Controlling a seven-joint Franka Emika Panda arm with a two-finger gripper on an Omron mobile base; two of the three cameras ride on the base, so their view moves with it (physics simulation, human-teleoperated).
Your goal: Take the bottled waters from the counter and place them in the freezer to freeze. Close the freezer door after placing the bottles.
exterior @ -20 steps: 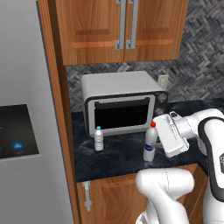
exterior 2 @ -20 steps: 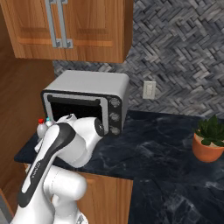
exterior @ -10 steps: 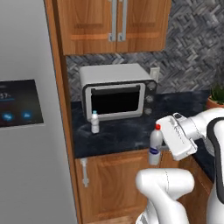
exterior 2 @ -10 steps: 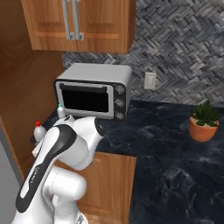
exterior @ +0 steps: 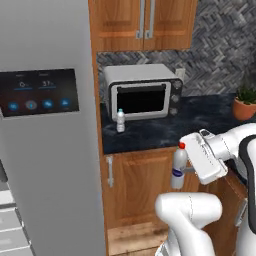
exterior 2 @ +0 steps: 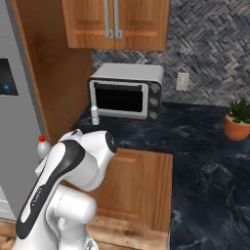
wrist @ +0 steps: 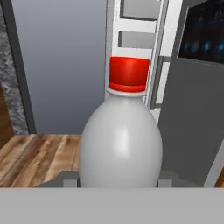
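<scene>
My gripper [exterior: 184, 170] is shut on the whitish bottled water with a red cap and dark band [exterior: 178, 168], holding it upright in the air in front of the wooden cabinet, at about counter height. In the hand view this bottle [wrist: 122, 144] stands close up, facing the open freezer [wrist: 136, 27] with its white shelves, and the plain grey freezer door [wrist: 61, 65] stands open to the left. The clear bottled water [exterior: 120, 121] stands on the black counter [exterior: 150, 132] before the microwave; the same clear bottle [exterior 2: 94, 115] shows from the right. The red cap [exterior 2: 42, 139] peeks out behind my arm.
A grey microwave [exterior: 142, 91] sits on the counter below wooden wall cabinets [exterior: 145, 22]. The fridge door with the dark touch display [exterior: 40, 92] stands close on the left. A potted plant [exterior 2: 238, 119] stands far right. Wooden floor [wrist: 39, 157] lies below.
The base has driven back from the counter and toward the fridge, so both base views shifted. The red-capped bottle went along in my gripper, from over the counter to in front of the cabinet.
</scene>
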